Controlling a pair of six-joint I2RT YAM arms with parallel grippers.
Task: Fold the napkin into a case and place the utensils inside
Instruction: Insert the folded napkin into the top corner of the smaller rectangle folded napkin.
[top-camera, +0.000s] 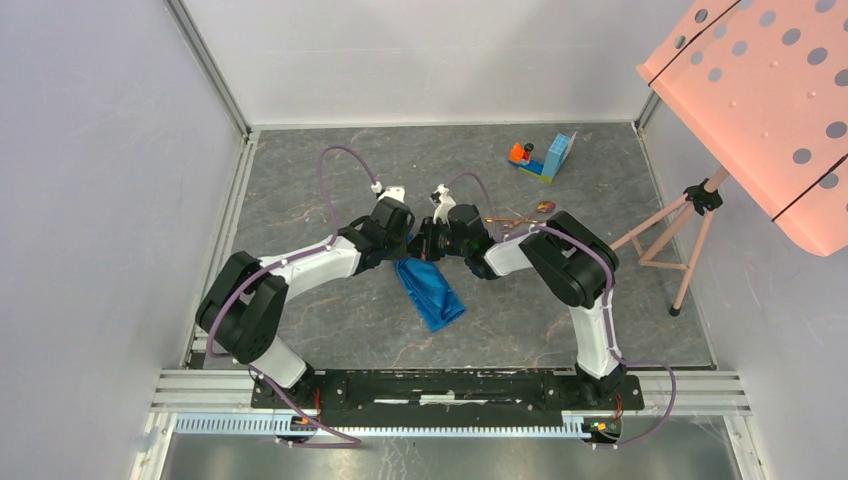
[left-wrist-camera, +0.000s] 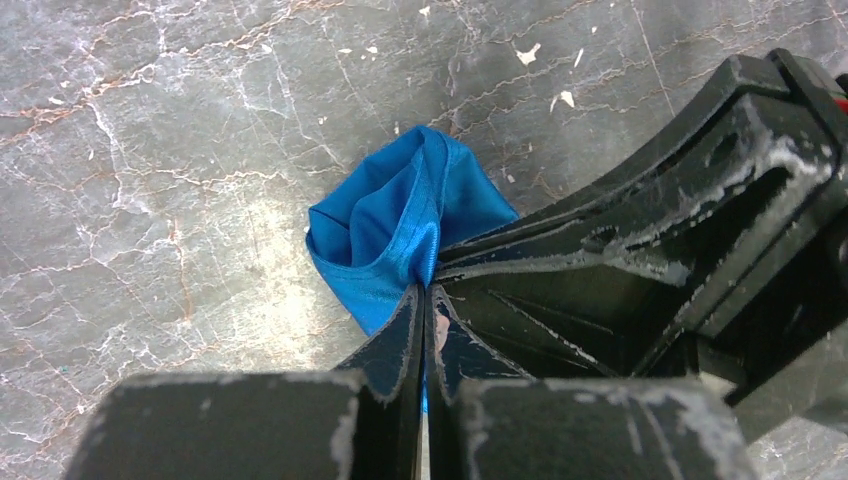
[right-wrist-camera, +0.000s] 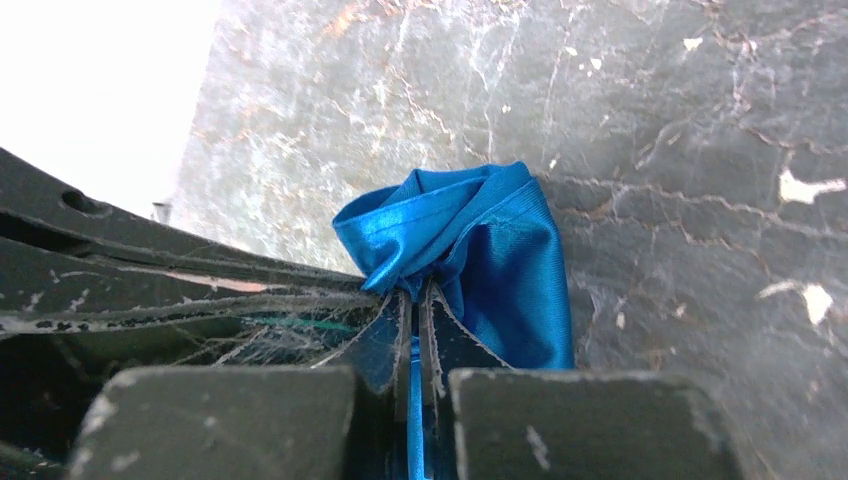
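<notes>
L gripper (left-wrist-camera: 422, 290): jaws pinched tight on a fold of the bright blue napkin (left-wrist-camera: 400, 215), w/ the cloth bunching into a small puff just ahead of the fingertips. R gripper (right-wrist-camera: 413, 295): same story, clamped on the same end of the cloth, a thin blue edge running down between its pads. From above the two grippers meet nose to nose over that end. The rest of the napkin – a narrow oblong strip – trails from them back toward the arm bases and lies on the grey marbled table (left-wrist-camera: 150, 200). Utensils (top-camera: 512, 220) – thin copper-gold pieces – lie on the table just beside the R gripper's wrist, on its outer side, apart from the cloth. Orange-and-blue toy block piece (top-camera: 545, 158) sits well beyond the R gripper. Pink perforated panel (top-camera: 770, 90) on a tripod stands off to the R arm's outer side.
</notes>
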